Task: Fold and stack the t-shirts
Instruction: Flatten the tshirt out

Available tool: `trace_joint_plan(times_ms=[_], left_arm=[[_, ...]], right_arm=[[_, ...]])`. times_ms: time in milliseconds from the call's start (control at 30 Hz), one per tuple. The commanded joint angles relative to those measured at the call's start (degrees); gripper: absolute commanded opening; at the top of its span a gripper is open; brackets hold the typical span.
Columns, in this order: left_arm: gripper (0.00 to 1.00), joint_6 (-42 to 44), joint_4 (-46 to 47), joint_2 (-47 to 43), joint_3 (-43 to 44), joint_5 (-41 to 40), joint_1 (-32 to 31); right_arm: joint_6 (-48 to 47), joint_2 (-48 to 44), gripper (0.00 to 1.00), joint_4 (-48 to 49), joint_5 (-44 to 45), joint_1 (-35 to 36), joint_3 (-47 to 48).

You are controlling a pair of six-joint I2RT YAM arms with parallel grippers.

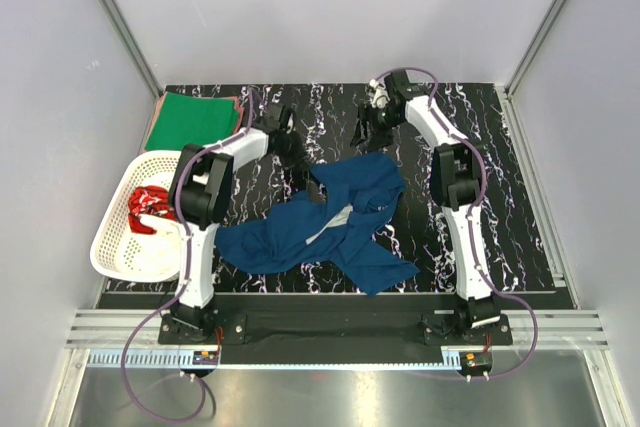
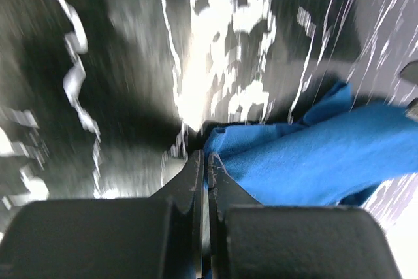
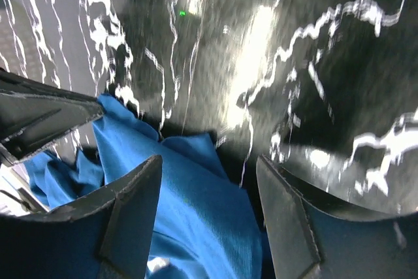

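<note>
Roughly in the middle of the black, white-veined marble-pattern table (image 1: 480, 197) lies the dark navy blue cloth t-shirt (image 1: 330, 222), crumpled and spread unevenly, with a pale strip of its inside showing near the centre. The left gripper (image 2: 204, 158) sits low at the shirt's far left edge with its two black fingers pressed together. In the left wrist view the blue cloth reaches right up against the fingertips, but I cannot tell whether any of it is pinched between them. The right gripper (image 3: 209, 174) stands above the shirt's far right edge with its fingers (image 3: 134, 217) spread wide and gripping nothing. Blue cloth lies beneath the gap and under the left-hand finger, while bare table shows under the other.

At the far left corner of the table rests the bright green folded t-shirt (image 1: 190, 117), flat, with a thin reddish-pink cloth edge (image 1: 238, 110) showing along its right side. On the left part of the table, beside the left arm, stands the white plastic lattice basket (image 1: 115, 242), and the red t-shirt with white print (image 1: 148, 209) is bunched inside it.
</note>
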Motion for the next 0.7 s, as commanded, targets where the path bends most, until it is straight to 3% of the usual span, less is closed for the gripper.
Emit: trace_joint_plan(times_ms=[0, 100, 200, 300, 367, 400, 467, 500, 667], left_arm=[[0.00, -0.86, 2.87, 2.07, 4.31, 0.11, 0.96], [0.00, -0.95, 6.04, 3.57, 6.93, 1.35, 1.57], [0.00, -0.42, 0.35, 5.68, 10.71, -0.93, 1.84], [0.00, -0.16, -0.90, 5.16, 8.10, -1.28, 2.19], [0.00, 0.10, 0.85, 3.93, 6.34, -0.06, 2.28], [0.00, 0.11, 1.38, 3.57, 4.94, 0.38, 2.28], [0.00, 0.28, 4.27, 2.17, 4.22, 2.48, 2.28], [0.00, 0.19, 5.07, 1.64, 4.13, 4.32, 2.28], [0.00, -0.95, 14.38, -8.62, -1.22, 11.71, 1.93]], right_arm=[[1.32, 4.72, 0.67, -5.15, -3.15, -0.11, 6.27], [4.13, 3.85, 0.66, 0.45, -4.74, -0.11, 2.07], [8.09, 3.23, 0.65, 4.68, -2.56, -0.11, 0.29], [9.41, 2.70, 0.59, 6.88, 0.00, 0.06, 0.30], [9.24, 2.44, 0.51, 7.94, 0.00, 0.76, -0.32], [8.72, 2.35, 0.33, 7.59, 0.62, 1.03, -0.23], [8.54, 0.87, 0.16, 7.15, 0.71, 1.56, -0.93], [9.06, -0.01, 0.00, 7.67, 0.54, 1.56, -1.46], [8.37, -12.63, 0.00, 10.05, 3.33, 1.56, -7.25]])
